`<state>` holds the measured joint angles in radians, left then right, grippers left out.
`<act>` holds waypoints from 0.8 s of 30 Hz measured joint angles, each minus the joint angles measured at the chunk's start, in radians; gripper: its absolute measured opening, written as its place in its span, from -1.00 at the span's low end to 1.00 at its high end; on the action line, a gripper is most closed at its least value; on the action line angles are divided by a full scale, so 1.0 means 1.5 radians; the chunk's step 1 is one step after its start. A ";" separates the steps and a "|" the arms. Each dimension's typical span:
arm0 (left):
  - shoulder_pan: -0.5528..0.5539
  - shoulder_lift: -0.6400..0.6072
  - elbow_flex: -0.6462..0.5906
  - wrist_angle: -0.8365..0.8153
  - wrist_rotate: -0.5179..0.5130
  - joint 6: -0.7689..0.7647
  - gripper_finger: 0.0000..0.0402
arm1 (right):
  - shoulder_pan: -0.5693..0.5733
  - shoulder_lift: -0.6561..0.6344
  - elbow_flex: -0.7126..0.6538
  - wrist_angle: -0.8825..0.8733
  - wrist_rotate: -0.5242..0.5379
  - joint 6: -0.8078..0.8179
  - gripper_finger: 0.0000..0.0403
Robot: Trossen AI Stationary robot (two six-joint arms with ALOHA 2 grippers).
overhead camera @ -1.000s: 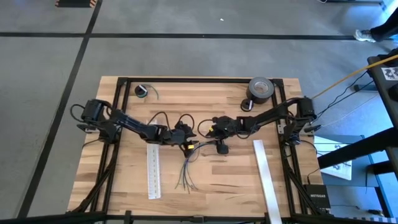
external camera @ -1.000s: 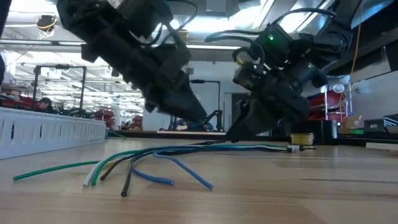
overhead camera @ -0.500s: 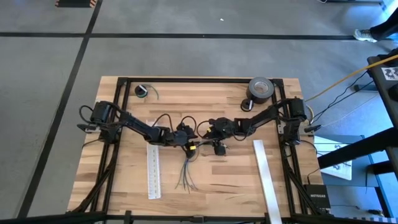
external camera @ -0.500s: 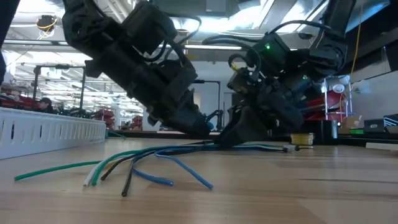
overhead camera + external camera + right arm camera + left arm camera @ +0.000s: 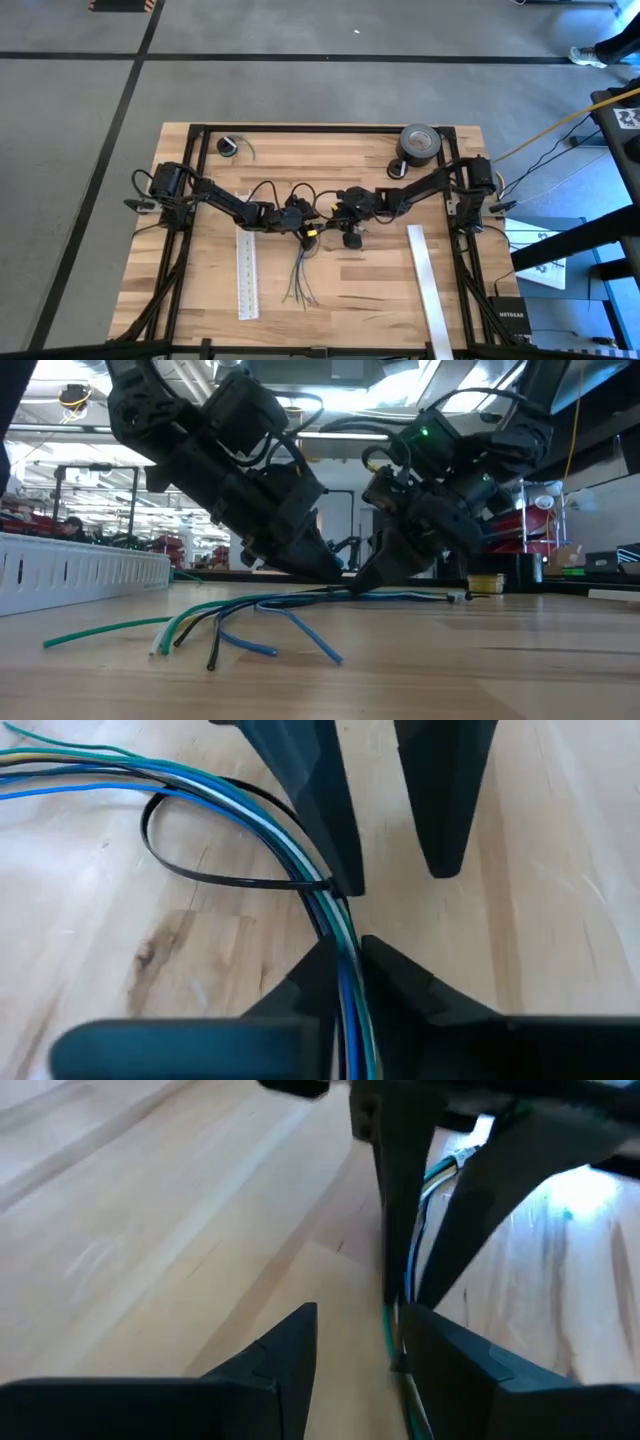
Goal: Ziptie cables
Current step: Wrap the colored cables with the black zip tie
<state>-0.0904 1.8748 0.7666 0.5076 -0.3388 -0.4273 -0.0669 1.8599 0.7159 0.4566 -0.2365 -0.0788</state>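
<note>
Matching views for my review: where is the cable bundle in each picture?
High view: cable bundle at centre of table.
Low view: fanned across the near table.
Left wrist view: mid-picture, running away forward.
Right wrist view: running into the right gripper.
Shared landmark: right gripper pinching it.

Wooden table (image 5: 200, 290), butcher-block top. On it: cables (image 5: 299, 277) near centre; white slotted strip (image 5: 246, 277) left of cables; second white strip (image 5: 428, 284) right; tape roll (image 5: 419, 143) far right corner; small coil (image 5: 229, 147) far left.
</note>
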 joint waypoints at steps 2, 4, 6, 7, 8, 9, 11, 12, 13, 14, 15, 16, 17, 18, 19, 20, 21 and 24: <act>0.000 0.000 0.000 0.003 0.000 0.003 -0.34 | 0.000 -0.013 0.014 -0.028 0.006 0.000 -0.66; 0.000 0.000 0.000 0.003 0.000 0.003 -0.34 | -0.001 -0.024 0.028 -0.047 0.013 -0.007 -0.52; 0.000 0.000 0.000 -0.002 0.003 0.005 -0.34 | -0.001 -0.027 0.039 -0.062 0.018 -0.023 -0.39; 0.000 0.000 0.000 -0.002 0.004 0.005 -0.35 | -0.001 -0.026 0.045 -0.069 0.019 -0.032 -0.33; 0.000 0.000 0.000 -0.001 0.004 0.005 -0.35 | -0.001 -0.026 0.049 -0.079 0.025 -0.039 -0.28; 0.000 0.000 0.000 -0.001 0.004 0.005 -0.35 | -0.001 -0.026 0.054 -0.082 0.026 -0.044 -0.24; 0.000 0.000 0.000 -0.002 0.005 0.005 -0.35 | -0.001 -0.020 0.059 -0.078 0.026 -0.069 -0.19; 0.000 0.000 0.000 -0.002 0.005 0.005 -0.35 | -0.001 -0.015 0.058 -0.081 0.025 -0.077 -0.18; 0.000 0.000 0.000 -0.003 0.005 0.007 -0.35 | -0.001 -0.007 0.057 -0.081 0.025 -0.079 -0.17; 0.000 0.000 0.000 -0.002 0.005 0.011 -0.35 | -0.001 0.003 0.057 -0.078 0.025 -0.079 -0.18; 0.000 0.000 0.000 -0.002 0.005 0.014 -0.35 | -0.001 0.010 0.057 -0.080 0.026 -0.081 -0.18; 0.000 0.000 0.000 -0.002 0.005 0.019 -0.35 | -0.001 0.017 0.057 -0.082 0.028 -0.086 -0.19; 0.000 0.000 0.000 -0.002 0.005 0.022 -0.35 | -0.001 0.022 0.057 -0.079 0.030 -0.089 -0.21; 0.000 0.000 0.000 -0.002 0.005 0.023 -0.35 | 0.000 0.024 0.057 -0.078 0.038 -0.090 -0.22; 0.000 0.000 0.000 -0.002 0.005 0.023 -0.35 | 0.000 0.024 0.057 -0.077 0.047 -0.091 -0.23; 0.000 0.000 0.000 -0.002 0.005 0.025 -0.35 | 0.000 0.025 0.057 -0.074 0.051 -0.091 -0.24; 0.000 0.000 0.000 -0.003 0.005 0.027 -0.35 | 0.000 0.025 0.058 -0.071 0.052 -0.091 -0.25; 0.000 0.000 0.000 -0.002 0.005 0.036 -0.35 | -0.001 0.006 0.057 -0.081 0.044 -0.091 -0.27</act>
<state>-0.0906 1.8747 0.7666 0.5041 -0.3317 -0.3736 -0.0677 1.8682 0.8013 0.3345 -0.1706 -0.2157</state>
